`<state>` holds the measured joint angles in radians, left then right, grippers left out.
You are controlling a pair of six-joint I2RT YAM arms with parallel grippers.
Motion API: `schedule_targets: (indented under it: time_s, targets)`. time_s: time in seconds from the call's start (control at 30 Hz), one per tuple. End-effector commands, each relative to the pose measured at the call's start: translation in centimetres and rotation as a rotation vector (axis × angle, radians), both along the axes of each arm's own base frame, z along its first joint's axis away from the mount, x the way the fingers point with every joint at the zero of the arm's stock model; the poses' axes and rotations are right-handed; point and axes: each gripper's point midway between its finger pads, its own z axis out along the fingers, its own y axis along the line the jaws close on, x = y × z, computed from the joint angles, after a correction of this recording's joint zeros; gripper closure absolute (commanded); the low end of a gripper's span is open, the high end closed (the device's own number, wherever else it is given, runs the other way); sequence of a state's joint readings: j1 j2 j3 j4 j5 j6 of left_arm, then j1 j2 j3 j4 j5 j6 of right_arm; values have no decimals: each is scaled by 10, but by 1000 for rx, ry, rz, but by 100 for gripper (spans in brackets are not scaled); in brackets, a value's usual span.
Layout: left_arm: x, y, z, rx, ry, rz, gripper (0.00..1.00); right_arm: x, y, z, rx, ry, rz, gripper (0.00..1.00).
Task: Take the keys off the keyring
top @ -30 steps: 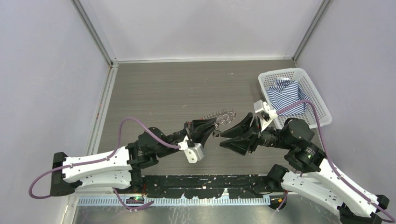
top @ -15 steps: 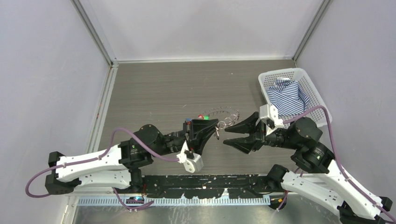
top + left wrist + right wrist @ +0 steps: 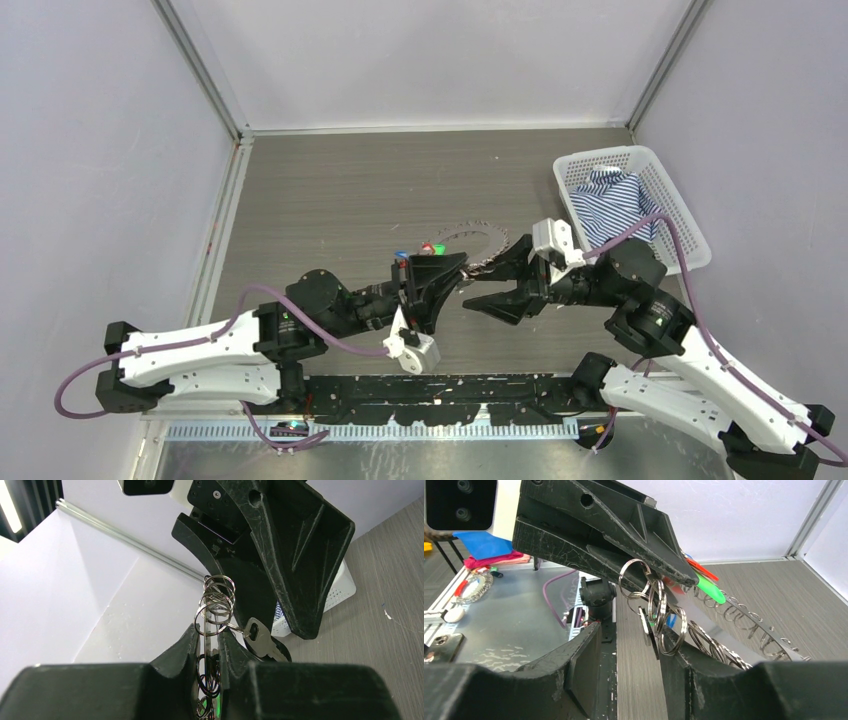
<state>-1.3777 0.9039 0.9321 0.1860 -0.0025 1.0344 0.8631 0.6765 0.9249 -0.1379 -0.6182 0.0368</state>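
The keyring (image 3: 478,238) is up off the table (image 3: 340,200), to the left of the white basket (image 3: 600,154) with the striped cloth (image 3: 612,200) in it. It looks like a long curved string of small silver rings. One end of it curves toward the basket.

The left gripper (image 3: 455,268) is farther from the basket than the keyring's loose end. Its two fingers (image 3: 182,652) are nearly closed and pinch a bunch of the rings between their tips.

The keys (image 3: 428,247) hang on the far end of the string, the end away from the basket. Their heads are green, red and blue. One silver key (image 3: 260,636) hangs from a ring just past the left fingertips. The green key (image 3: 710,591) sticks out beside the left gripper.

The right gripper (image 3: 478,283) is between the basket and the left gripper, and it points at the left gripper. Its jaws are spread wide and hold nothing. Some rings hang down in the gap between its fingers (image 3: 574,667). They seem not to touch, but that is hard to see.
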Motion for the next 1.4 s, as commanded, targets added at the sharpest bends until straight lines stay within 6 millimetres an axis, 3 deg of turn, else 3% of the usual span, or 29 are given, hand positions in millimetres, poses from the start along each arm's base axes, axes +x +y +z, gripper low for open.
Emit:
schedule_targets:
  time_s: [0.0, 0.27, 0.73, 1.0, 1.37]
  targets:
    - [-8, 8, 38, -126, -32, -22, 100, -9, 0, 36, 113, -25, 37, 49]
    - [1, 9, 30, -142, 24, 20, 100, -8, -5, 42, 269, 53, 15, 50]
    - [8, 9, 26, -150, 44, 57, 100, -10, -1, 37, 313, 142, 49, 59]
    - [7, 10, 27, -158, 49, 55, 100, -8, -1, 28, 326, 189, 47, 58]
    - [8, 7, 26, -157, 55, 53, 100, -8, -13, 31, 382, 188, 2, 59]
